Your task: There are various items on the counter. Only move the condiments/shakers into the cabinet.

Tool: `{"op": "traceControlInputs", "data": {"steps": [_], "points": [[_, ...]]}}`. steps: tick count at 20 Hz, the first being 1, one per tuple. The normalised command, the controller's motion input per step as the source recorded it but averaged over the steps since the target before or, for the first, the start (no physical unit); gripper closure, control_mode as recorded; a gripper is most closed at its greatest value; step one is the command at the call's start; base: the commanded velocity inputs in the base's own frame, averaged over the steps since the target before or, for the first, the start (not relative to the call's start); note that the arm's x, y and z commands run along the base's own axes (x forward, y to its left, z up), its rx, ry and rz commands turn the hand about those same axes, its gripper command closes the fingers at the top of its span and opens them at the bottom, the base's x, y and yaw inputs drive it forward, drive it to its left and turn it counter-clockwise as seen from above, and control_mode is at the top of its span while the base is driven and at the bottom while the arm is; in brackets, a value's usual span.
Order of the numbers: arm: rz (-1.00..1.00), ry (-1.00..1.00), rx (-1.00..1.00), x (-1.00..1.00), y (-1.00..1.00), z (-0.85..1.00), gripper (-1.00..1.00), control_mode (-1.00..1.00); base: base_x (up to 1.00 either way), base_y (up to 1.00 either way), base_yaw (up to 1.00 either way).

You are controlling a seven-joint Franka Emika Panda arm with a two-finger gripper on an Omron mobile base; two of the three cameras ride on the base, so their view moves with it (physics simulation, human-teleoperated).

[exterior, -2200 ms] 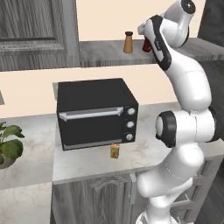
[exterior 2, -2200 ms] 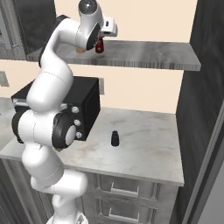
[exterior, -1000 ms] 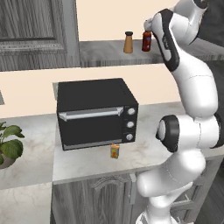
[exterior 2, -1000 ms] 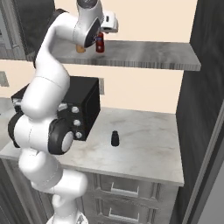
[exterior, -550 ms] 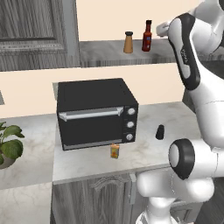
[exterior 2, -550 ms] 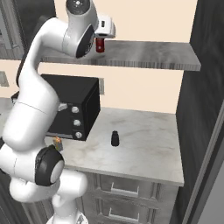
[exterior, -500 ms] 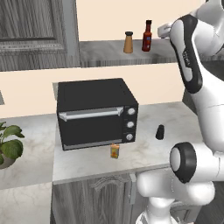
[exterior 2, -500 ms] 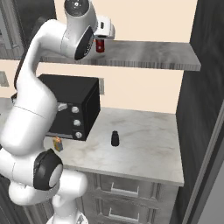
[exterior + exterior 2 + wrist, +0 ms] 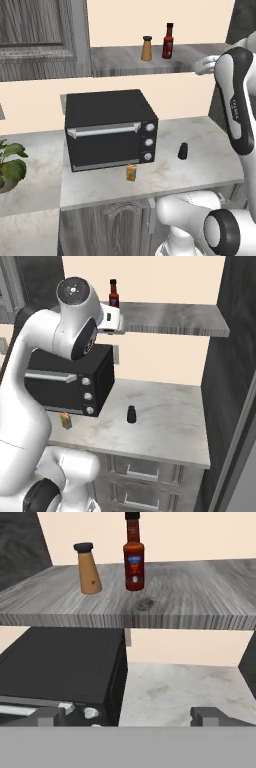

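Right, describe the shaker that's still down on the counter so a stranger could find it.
Start at the black toaster oven on the marbled counter. To its right, alone on bare stone, stands the black shaker. It is short and all black, unlike the tiny orange-yellow carton before the oven.

From behind the arm, left and right, we look forward and down on the worktop (image 9: 200, 135) and shelf (image 9: 175, 318); our hand view faces that shelf closely, level.

On the cabinet shelf (image 9: 125, 60) the shaker (image 9: 146, 48) stands left of the sauce bottle (image 9: 168, 41); below, on the desk (image 9: 200, 145), the short shaker (image 9: 183, 151) and the carton (image 9: 131, 172) sit right of and before the oven (image 9: 110, 127)
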Motion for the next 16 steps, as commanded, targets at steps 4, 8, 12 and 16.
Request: {"op": "traceControlInputs", "data": {"steps": [4, 8, 12, 16], "points": [[-0.04, 0.22, -0.03, -0.61, -0.2, -0.96, -1.0, -1.0, 0.0, 0.0, 0.0], [-0.08, 0.19, -0.02, 0.01, -0.07, -0.79, -1.0, -1.0, 0.0, 0.0, 0.0], [-0.07, 0.14, 0.0, 0.18, -0.01, -0.59, -1.0, -1.0, 0.0, 0.0, 0.0], [-0.02, 0.03, 0.0, 0.02, -0.17, -0.54, -1.0, -1.0, 0.0, 0.0, 0.0]]}}
